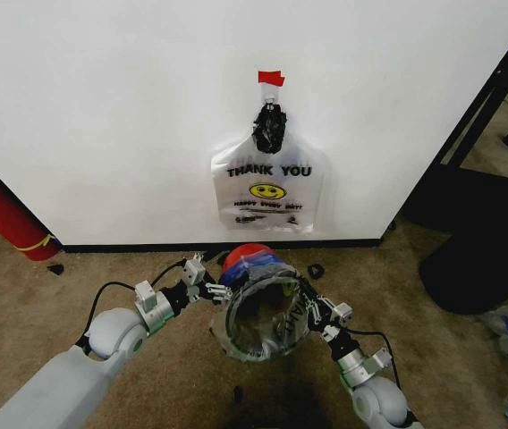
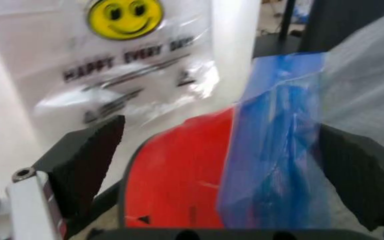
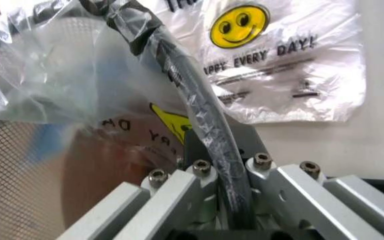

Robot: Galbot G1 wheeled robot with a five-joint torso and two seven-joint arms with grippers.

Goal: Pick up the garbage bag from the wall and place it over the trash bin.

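Clear garbage bag (image 1: pixel 258 308) over trash bin (image 1: pixel 247 253), between both grippers.

Second printed bag (image 1: pixel 268 195) hangs under red tape (image 1: pixel 271 78); red cylinder (image 1: pixel 5 217) left; beige carpet (image 1: pixel 39 304)

Up close on the right gripper (image 3: pixel 229 165), its jaws are clamped down on the black rim of the trash bin (image 3: pixel 199 120), bolts and silver finger brackets crowding the foreground. The garbage bag (image 3: pixel 58 75), thin and see-through, is draped over that rim and bunched in wrinkles across the bin's mouth (a yellow patch and a few dark letters of its print show through the film beside the rim). Inside the bin, mesh wall and a reddish floor come through the plastic. Behind, a second printed bag (image 3: pixel 279 60) hangs flat against the white wall (image 3: pixel 379 140), smiley face and "EVERY DAY!" readable.
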